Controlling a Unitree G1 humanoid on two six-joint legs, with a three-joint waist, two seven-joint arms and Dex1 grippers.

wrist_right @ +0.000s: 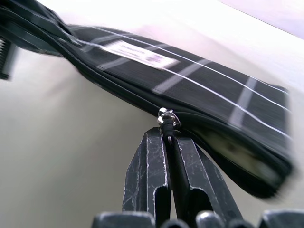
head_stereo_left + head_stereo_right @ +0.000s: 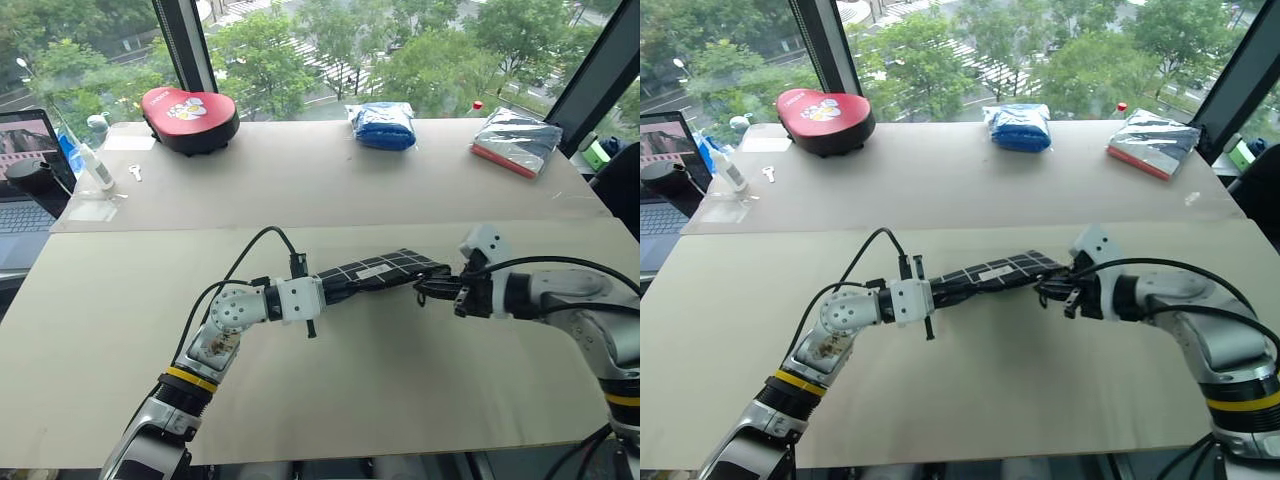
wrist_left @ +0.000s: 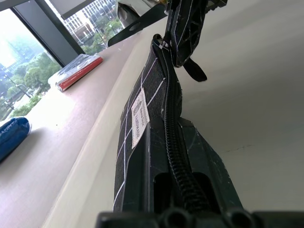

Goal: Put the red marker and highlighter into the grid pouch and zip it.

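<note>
The grid pouch point(image 2: 375, 268), black with white lines and a white label, hangs level above the table between both grippers. My left gripper point(image 2: 325, 288) is shut on its left end, which the left wrist view shows clamped between the fingers point(image 3: 142, 175). My right gripper point(image 2: 428, 290) is shut on the zipper's black pull strap at the pouch's right end. In the right wrist view the silver slider point(image 1: 167, 116) sits just past the fingertips point(image 1: 152, 152). The zipper teeth point(image 3: 173, 133) are still open past the slider. The red marker and the highlighter are hidden.
At the table's far edge lie a red cushion-like pad point(image 2: 190, 118), a blue bundle point(image 2: 385, 125) and a silver packet point(image 2: 517, 140). A laptop point(image 2: 25, 175) and a small bottle point(image 2: 95, 165) stand at the far left.
</note>
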